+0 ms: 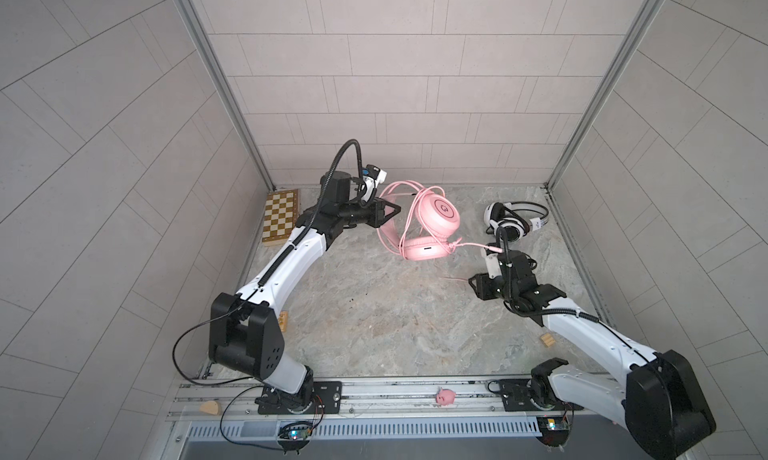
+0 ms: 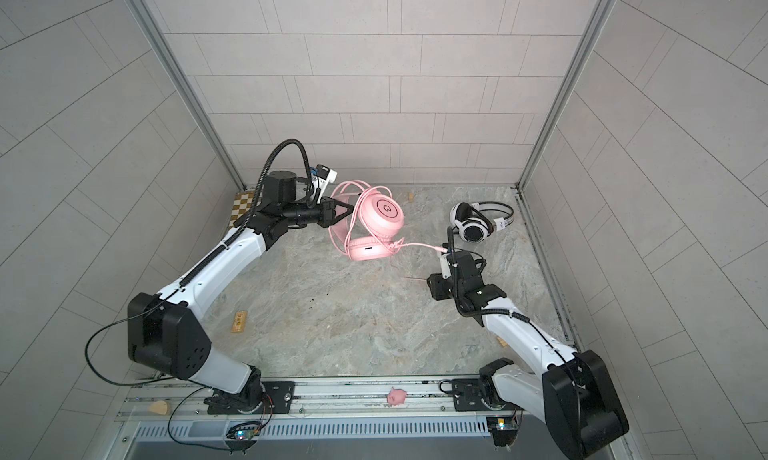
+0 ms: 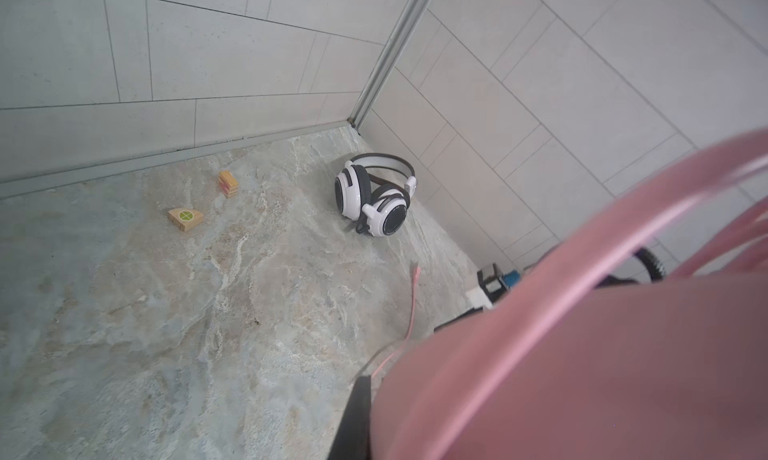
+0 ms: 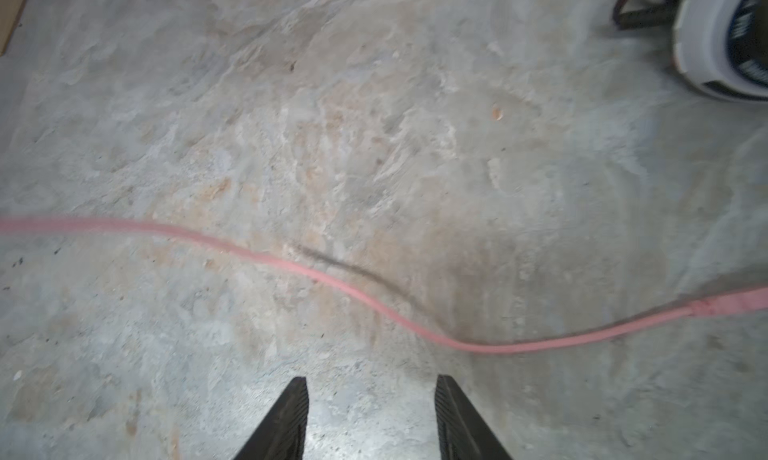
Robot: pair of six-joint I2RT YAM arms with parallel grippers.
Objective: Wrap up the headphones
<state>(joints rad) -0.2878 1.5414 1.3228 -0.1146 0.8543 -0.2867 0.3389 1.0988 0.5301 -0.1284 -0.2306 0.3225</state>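
Two pincers. Right pincer (image 4: 370,381) parted and empty above the stone table (image 4: 166,105), tips just short of the slack pink cable (image 4: 332,282). Left pincer (image 1: 394,208) clamped together on the headband side of the pink headphones (image 1: 442,213), tilted up near the table's back middle. White headphones (image 1: 511,227) apart, by the far right corner.

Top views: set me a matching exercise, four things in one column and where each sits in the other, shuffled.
Things:
1. pink headphones
2. white headphones
3. chessboard
4. pink pig toy

Places:
A. on the front rail between the arm bases
B. far left corner
C. far right, near the side wall
D. middle of the far side

Pairs: 1-D, 2-C, 3-B, 4-A
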